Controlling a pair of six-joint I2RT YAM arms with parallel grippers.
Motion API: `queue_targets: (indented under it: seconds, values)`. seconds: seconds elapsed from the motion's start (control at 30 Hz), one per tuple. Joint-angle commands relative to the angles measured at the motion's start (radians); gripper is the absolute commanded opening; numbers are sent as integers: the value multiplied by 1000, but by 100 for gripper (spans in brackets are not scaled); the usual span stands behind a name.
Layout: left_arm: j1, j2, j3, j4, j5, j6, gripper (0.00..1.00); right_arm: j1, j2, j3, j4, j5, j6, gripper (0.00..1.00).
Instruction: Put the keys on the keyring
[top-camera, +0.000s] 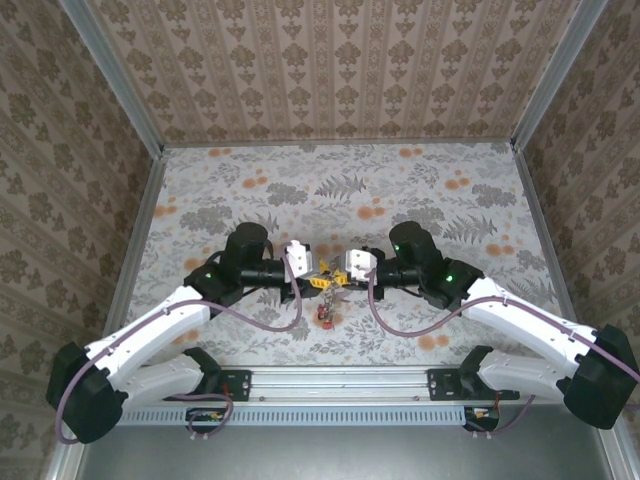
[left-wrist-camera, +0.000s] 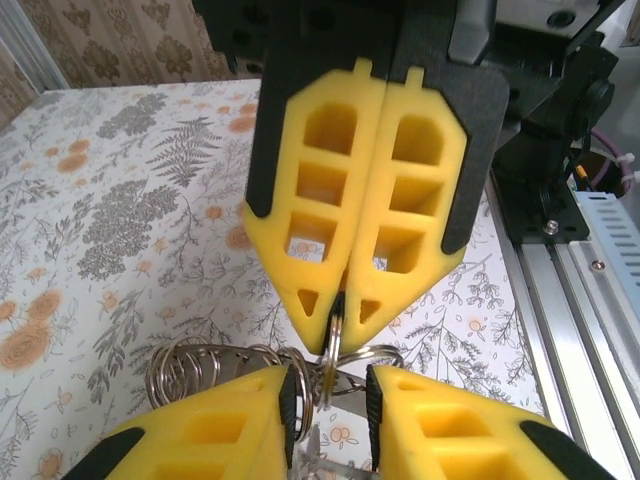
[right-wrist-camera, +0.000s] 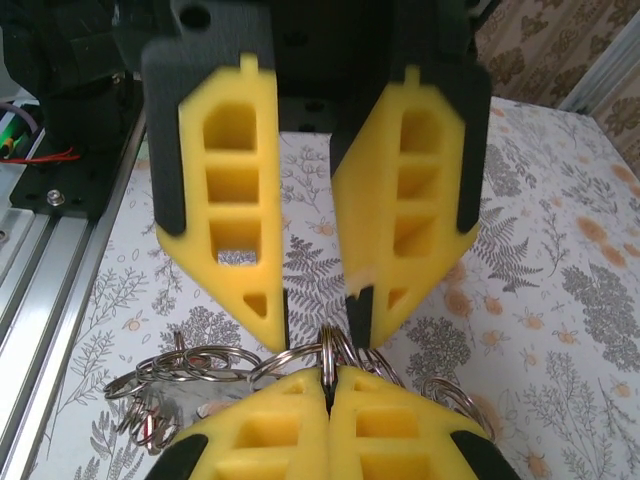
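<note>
Right hand (left-wrist-camera: 338, 305) was clamped shut on the silvery metal keyring (right-wrist-camera: 335, 350) over the floral tabletop (top-camera: 400, 180), left hand (right-wrist-camera: 318, 320) narrowly open astride that ring; judged mid-threading, next requiring a firm left grip near the dangling red-headed keys (top-camera: 324, 316).

Walls (top-camera: 330, 70): brown-and-cream damask wallpaper on three sides of the surface.
Surface (top-camera: 400, 190): pale cloth printed with grey ferns, leaves and orange blossoms.
Frame posts (top-camera: 110, 75): silver metal, rising at the far corners.
Near edge: a silver rail (top-camera: 340, 378) along the front, with a grey strip (top-camera: 340, 450) below it.
Light: even and soft.
</note>
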Motion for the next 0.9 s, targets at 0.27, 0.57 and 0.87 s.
queue_targets:
  seconds: [0.27, 0.57, 0.87]
  values:
    - [-16, -13, 31, -16, -34, 61, 16, -3, 0, 57, 41, -44, 27, 0]
    - [-20, -11, 41, 28, -5, -9, 27, 11, 9, 64, 18, 11, 12, 0]
    - [23, -115, 17, -101, -41, 78, 21, 10, -7, 45, 33, 60, 40, 0]
